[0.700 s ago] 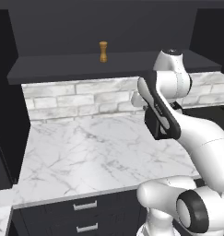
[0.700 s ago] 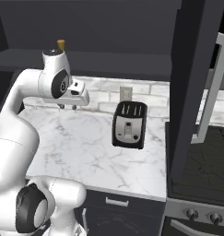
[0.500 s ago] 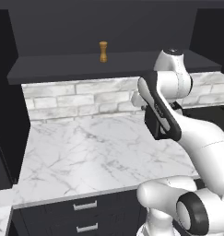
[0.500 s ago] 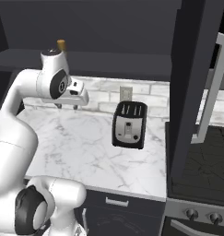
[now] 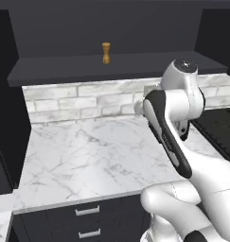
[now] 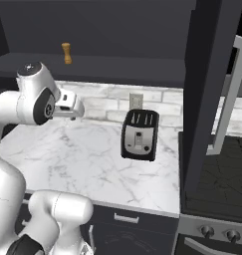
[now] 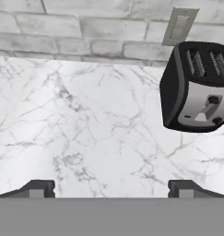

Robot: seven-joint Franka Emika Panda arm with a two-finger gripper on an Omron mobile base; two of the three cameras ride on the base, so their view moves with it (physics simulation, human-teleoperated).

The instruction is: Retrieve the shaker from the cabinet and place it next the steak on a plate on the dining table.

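The small tan wooden shaker [image 5: 106, 52] [image 6: 66, 53] stands upright on the long shelf of the dark cabinet [image 5: 135, 64] [image 6: 122, 63], above the brick backsplash. My gripper [image 7: 112, 190] [image 6: 72, 107] hangs well below that shelf, over the marble counter, and points down. Its jaws stand wide open with nothing between the fingertips [image 7: 37, 188]. The steak, the plate and the dining table are out of view.
A black toaster [image 6: 138, 134] [image 7: 196, 87] sits on the marble counter [image 5: 88, 151] to the right of my hand, below a wall outlet [image 7: 179, 26]. A tall dark panel [image 6: 207, 89] and a stove [image 6: 217, 199] stand further right. Drawers [image 5: 88, 210] run along the counter front.
The arm has shifted slightly, and its hand sits a little further left in the right base view. The jaws stay open. The shaker has not moved.
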